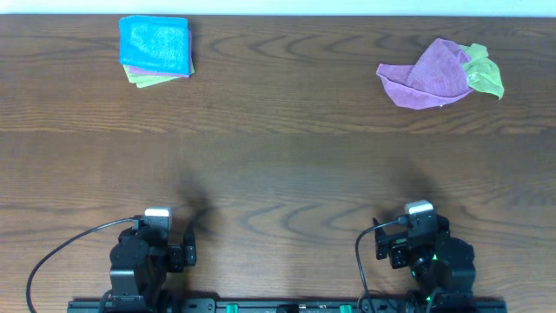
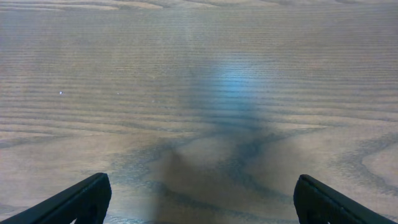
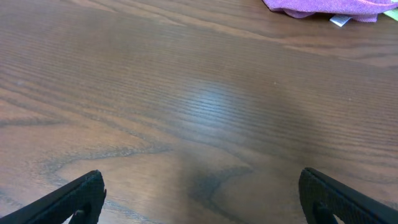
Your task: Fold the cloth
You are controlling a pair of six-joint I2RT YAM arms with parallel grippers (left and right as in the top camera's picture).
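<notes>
A crumpled purple cloth (image 1: pixel 427 76) lies at the far right of the table, with a crumpled green cloth (image 1: pixel 485 72) against its right side. The purple cloth's edge also shows at the top of the right wrist view (image 3: pixel 323 6). My left gripper (image 2: pixel 202 196) is open and empty over bare wood near the front left edge (image 1: pixel 187 236). My right gripper (image 3: pixel 202 193) is open and empty near the front right edge (image 1: pixel 395 239). Both are far from the cloths.
A neat stack of folded cloths, blue on top (image 1: pixel 155 43) with pink and green beneath, sits at the far left. The wooden table (image 1: pixel 278 165) stretches between the arms and the cloths. Cables run by both arm bases.
</notes>
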